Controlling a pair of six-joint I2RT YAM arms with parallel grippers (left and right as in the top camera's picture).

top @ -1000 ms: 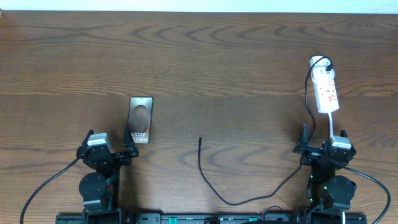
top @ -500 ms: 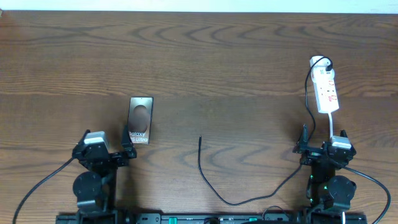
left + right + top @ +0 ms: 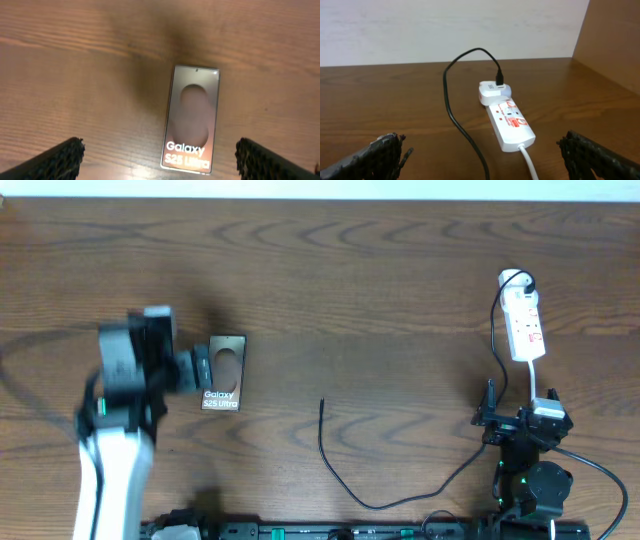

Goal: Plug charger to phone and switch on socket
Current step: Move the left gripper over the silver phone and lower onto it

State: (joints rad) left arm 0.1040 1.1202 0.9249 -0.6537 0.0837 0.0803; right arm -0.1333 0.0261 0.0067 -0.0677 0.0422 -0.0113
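Observation:
The bronze-brown phone (image 3: 226,373) lies flat on the table at left, its "Galaxy S25 Ultra" lettering at the near end; it also shows in the left wrist view (image 3: 192,117). My left gripper (image 3: 200,368) is open and empty, raised just left of and above the phone, motion-blurred (image 3: 159,167). The black charger cable (image 3: 340,480) has its free tip at mid-table, loops along the front and runs up to the plug at the white socket (image 3: 524,320). My right gripper (image 3: 520,418) is open and empty, near the front edge, facing the socket (image 3: 510,120) and cable (image 3: 452,107).
The socket's white cord (image 3: 527,160) runs toward my right gripper. A wooden side wall (image 3: 615,45) stands right of the socket, and a white wall behind the table's back edge. The right arm's base (image 3: 535,485) sits at the front edge.
My left arm has lifted from its rest pose and swung forward, its gripper now beside the phone. The right arm, phone, cable and socket have not moved.

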